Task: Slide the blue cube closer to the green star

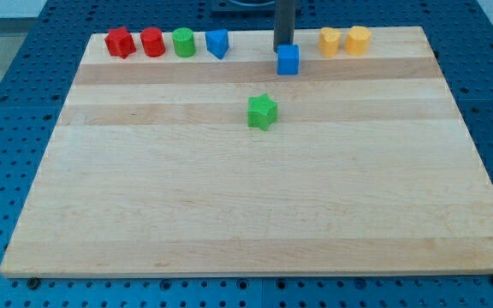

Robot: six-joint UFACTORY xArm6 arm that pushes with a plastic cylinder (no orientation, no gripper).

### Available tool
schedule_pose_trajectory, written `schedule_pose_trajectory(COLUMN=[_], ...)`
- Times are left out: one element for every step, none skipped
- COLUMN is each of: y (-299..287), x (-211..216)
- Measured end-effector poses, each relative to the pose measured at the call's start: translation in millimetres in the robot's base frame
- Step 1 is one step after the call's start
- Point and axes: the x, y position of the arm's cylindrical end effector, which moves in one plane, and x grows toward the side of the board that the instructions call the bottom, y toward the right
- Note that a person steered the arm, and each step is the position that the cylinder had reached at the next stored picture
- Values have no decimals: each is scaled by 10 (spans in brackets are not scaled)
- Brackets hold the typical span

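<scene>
The blue cube (288, 60) sits near the view's top, a little right of centre. The green star (262, 111) lies below it and slightly to the left, a short gap between them. My tip (282, 44) is the lower end of a dark rod coming down from the view's top. It stands just above the blue cube, at or very near its top-left edge; I cannot tell if it touches.
Along the top edge of the wooden board (229, 214) stand a red star (120, 42), a red cylinder (152, 42), a green cylinder (184, 42), a blue wedge-like block (217, 43) and two yellow blocks (329, 41) (358, 40).
</scene>
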Motion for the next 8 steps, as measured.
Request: schedule_pose_trajectory(y=[-48,-67,-66,-17,74,105,137,230], x=[91,217,245,245,314,477,642,730])
